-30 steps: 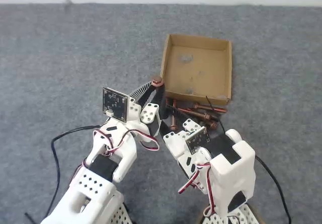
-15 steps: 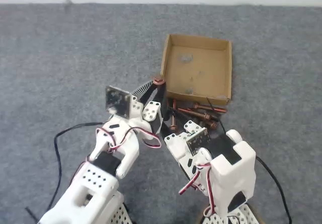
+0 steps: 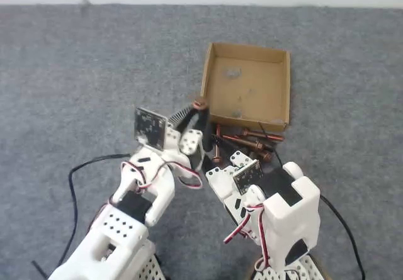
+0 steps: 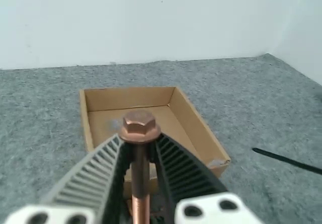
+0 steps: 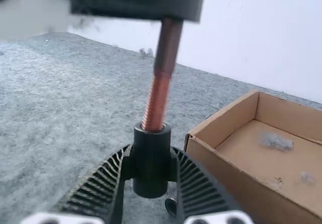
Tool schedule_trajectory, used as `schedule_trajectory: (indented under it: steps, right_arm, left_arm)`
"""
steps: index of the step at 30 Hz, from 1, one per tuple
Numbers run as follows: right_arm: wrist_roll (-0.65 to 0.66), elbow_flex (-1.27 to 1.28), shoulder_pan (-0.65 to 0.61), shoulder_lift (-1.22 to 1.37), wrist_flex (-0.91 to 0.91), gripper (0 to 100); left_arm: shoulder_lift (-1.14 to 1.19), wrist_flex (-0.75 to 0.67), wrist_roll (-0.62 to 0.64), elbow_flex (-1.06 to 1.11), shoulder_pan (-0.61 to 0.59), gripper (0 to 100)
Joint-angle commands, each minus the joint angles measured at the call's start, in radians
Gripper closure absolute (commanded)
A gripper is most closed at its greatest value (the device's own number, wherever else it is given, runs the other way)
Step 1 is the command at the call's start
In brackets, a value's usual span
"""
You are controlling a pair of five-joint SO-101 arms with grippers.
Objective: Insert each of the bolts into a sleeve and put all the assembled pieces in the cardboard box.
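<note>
- We see the bolt standing near upright, with its six-sided head up and its threaded end down in the mouth of the black sleeve.
- The left gripper is clamped on the bolt's shank just under the head.
- The right gripper squeezes the sleeve, which is upright too.
- We find both just beside the cardboard box, near the loose bolts on the grey carpet.

The left arm and right arm are white shells with red-white-black wire loops. Black ribbed fingers form the left claw and right claw. A black cable trails at eight o'clock.
</note>
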Motion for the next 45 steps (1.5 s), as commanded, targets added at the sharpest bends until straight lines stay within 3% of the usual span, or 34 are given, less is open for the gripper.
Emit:
schedule_trajectory:
  steps: [1, 26, 35, 45]
  right_arm:
    - [0.008, 0.002, 0.033, -0.061, -0.028, 99.2]
    - [0.015, 0.018, 0.03, -0.064, -0.038, 99.2]
    - [0.017, 0.015, 0.036, -0.062, -0.036, 99.2]
    - [0.014, -0.006, 0.082, -0.064, -0.036, 99.2]
  left_arm:
    - [-0.074, 0.006, -0.005, -0.008, 0.02, 99]
    - [-0.072, -0.002, -0.005, 0.012, 0.021, 99]
    - [0.175, -0.164, -0.006, -0.028, 0.018, 99]
    - [0.081, -0.161, -0.005, 0.048, 0.025, 99]
